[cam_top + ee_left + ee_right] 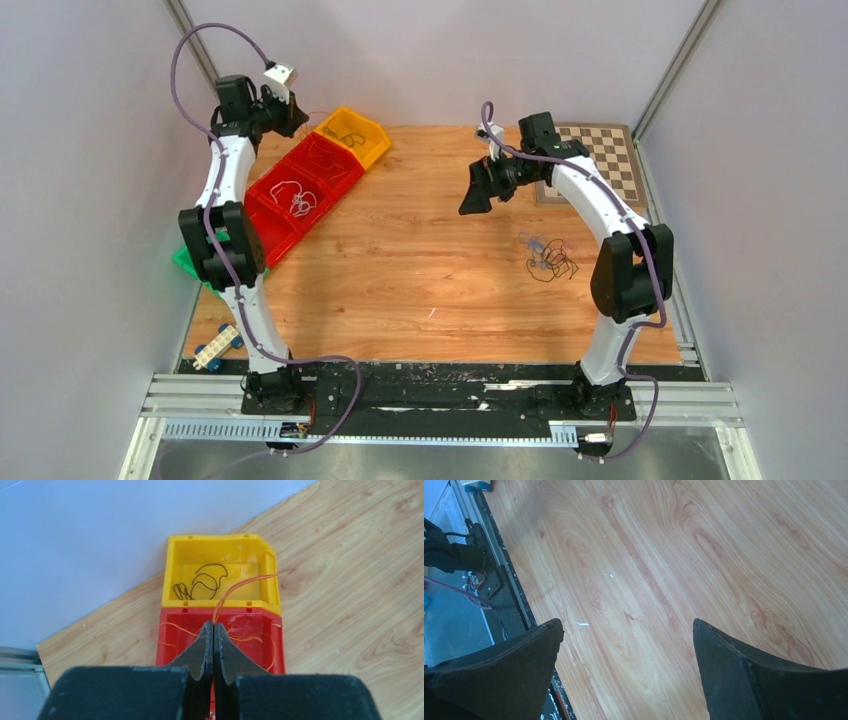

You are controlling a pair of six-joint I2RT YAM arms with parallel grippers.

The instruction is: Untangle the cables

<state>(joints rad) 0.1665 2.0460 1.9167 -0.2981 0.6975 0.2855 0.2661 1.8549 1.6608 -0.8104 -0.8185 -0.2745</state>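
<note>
This is a robotics lab cell: a wooden table (420,290) boxed by plain panels (90,150) on aluminium framing (690,405), with robot arms (250,310) bolted at its near edge. Sorting bins (220,538) lie just ahead of the jaws of the left gripper (213,627), and a chessboard (610,160) lies behind those of the right gripper (629,630).

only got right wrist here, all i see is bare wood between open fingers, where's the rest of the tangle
Observer: In the top view the remaining tangle lies on the table, toward the near edge from the right gripper and further right.
Operator: ok and what's left doing
Observer: The left gripper is shut on an orange cable above the red bin.
Operator: anything sorted already
Observer: A black cable lies in the yellow bin.
</note>
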